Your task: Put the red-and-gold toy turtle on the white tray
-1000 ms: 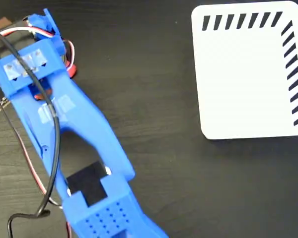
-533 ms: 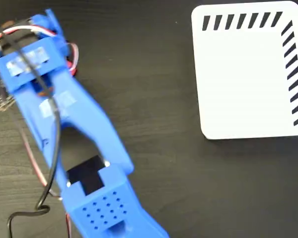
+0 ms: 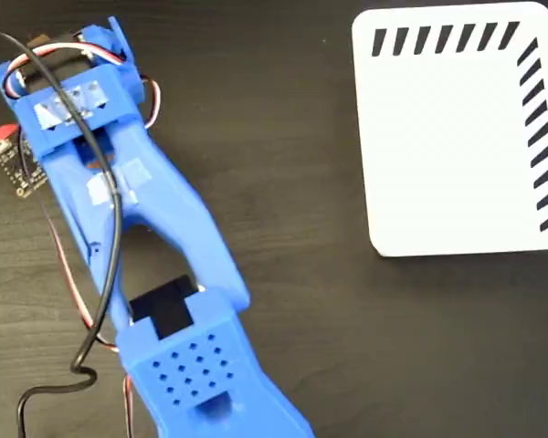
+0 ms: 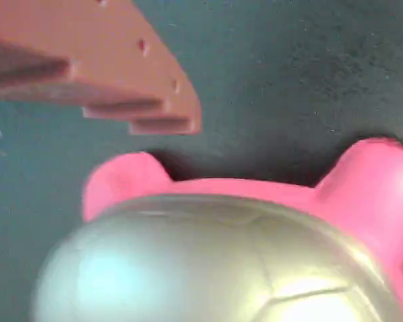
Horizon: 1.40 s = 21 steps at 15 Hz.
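The red-and-gold toy turtle [image 4: 242, 255] fills the lower half of the wrist view, very close: a shiny gold shell with pink-red legs sticking out left and right, lying on the dark table. One reddish-brown finger [image 4: 148, 100] hangs above its left leg, with a dark gap between them. The other finger is hidden, so I cannot tell whether the jaws grip the toy. In the fixed view the blue arm [image 3: 155, 237] covers the turtle and the gripper. The white tray [image 3: 457, 137] lies at the upper right, far from the arm.
A small circuit board [image 3: 16, 162] pokes out at the arm's left edge. A black cable [image 3: 100, 310] and red-white wires trail along the arm to the lower left. Dark table [image 3: 292, 182] separates arm and tray.
In the fixed view the arm's wrist end has swung a little to the right and up. The circuit board at its left now shows more. The tray has not moved.
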Available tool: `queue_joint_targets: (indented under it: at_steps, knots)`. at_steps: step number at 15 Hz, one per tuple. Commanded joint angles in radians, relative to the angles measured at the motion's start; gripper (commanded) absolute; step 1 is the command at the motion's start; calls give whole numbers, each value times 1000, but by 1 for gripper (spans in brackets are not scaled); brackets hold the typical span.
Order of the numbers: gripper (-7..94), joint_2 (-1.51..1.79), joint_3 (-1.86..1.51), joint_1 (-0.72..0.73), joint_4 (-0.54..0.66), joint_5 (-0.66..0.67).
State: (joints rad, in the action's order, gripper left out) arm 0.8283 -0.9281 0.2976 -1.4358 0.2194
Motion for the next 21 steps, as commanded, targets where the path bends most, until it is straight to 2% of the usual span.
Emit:
queue_joint_targets:
  at_steps: [1, 12, 15, 18, 21]
  knots:
    - [76, 26, 55, 8, 0, 6]
    - [76, -14, 46, 26, 28, -2]
    - [68, -17, 46, 26, 35, -2]
    - [55, -17, 46, 25, 41, -3]
    - [47, -17, 46, 26, 41, -6]
